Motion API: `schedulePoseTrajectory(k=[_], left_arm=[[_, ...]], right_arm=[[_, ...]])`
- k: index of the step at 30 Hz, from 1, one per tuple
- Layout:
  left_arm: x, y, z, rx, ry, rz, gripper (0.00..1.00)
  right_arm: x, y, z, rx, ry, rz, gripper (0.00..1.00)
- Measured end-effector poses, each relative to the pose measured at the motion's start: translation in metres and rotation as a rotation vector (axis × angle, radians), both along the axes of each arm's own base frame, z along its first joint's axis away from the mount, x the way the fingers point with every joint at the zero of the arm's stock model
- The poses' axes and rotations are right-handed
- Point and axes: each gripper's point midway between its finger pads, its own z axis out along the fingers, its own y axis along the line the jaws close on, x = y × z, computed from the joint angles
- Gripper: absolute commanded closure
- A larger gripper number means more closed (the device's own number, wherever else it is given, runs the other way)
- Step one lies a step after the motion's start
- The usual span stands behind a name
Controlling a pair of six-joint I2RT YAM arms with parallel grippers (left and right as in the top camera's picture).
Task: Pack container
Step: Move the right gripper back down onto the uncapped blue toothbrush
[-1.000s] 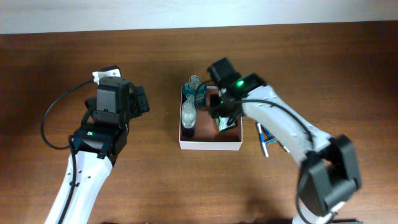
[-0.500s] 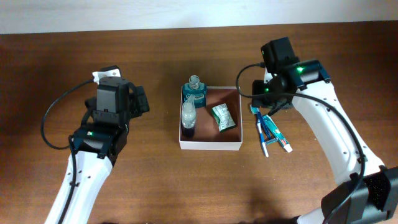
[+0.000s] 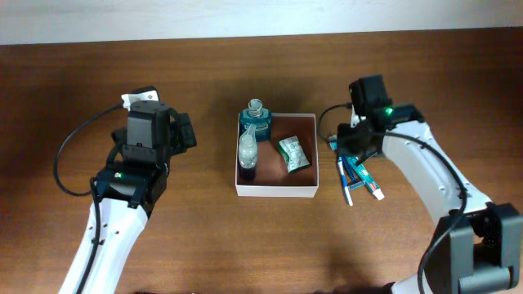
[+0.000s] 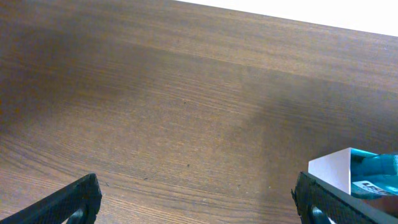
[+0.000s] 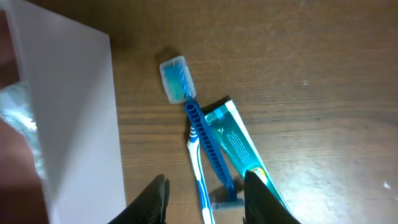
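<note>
The container (image 3: 276, 191) stands mid-table, with white walls and a reddish-brown inside. It holds a blue bottle (image 3: 256, 122), a clear bottle (image 3: 247, 151) and a green packet (image 3: 292, 153). My right gripper (image 3: 349, 147) is open and empty just right of the container, above a capped blue toothbrush (image 5: 176, 77), a blue razor (image 5: 208, 146) and a teal toothpaste tube (image 5: 239, 146); its fingers (image 5: 208, 202) straddle them. The container's white wall (image 5: 68, 124) is at its left. My left gripper (image 3: 185, 131) is open and empty left of the container; its wrist view (image 4: 199, 208) shows the container's corner (image 4: 333, 171).
The toothbrush, razor and tube lie as a bundle (image 3: 357, 175) on the brown wooden table right of the container. The toothbrush (image 5: 201, 186) lies beside the razor. The table's far edge meets a white wall at the top.
My right gripper has moved from over the container's right half, where the green packet now lies free, out to the right and down over the toothbrush bundle. The left arm has not moved.
</note>
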Motion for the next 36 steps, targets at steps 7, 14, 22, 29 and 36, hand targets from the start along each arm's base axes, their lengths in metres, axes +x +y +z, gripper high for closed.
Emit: schedulePoseTrajectory(k=[7, 14, 22, 29, 36], left_arm=[[0.0, 0.0, 0.0, 0.0, 0.0, 0.0, 0.01], [0.0, 0.0, 0.0, 0.0, 0.0, 0.0, 0.0], [0.0, 0.0, 0.0, 0.0, 0.0, 0.0, 0.0], [0.0, 0.0, 0.0, 0.0, 0.0, 0.0, 0.01], [0.0, 0.0, 0.0, 0.0, 0.0, 0.0, 0.01]], right_arm=[[-0.003, -0.001, -0.034, -0.018, -0.032, 0.073, 0.67], [-0.001, 0.0, -0.046, -0.025, -0.067, 0.106, 0.67], [-0.009, -0.002, -0.059, -0.027, -0.062, 0.113, 0.69], [-0.009, -0.002, -0.061, -0.029, -0.063, 0.12, 0.76], [-0.007, -0.001, -0.063, -0.029, -0.068, 0.121, 0.75]])
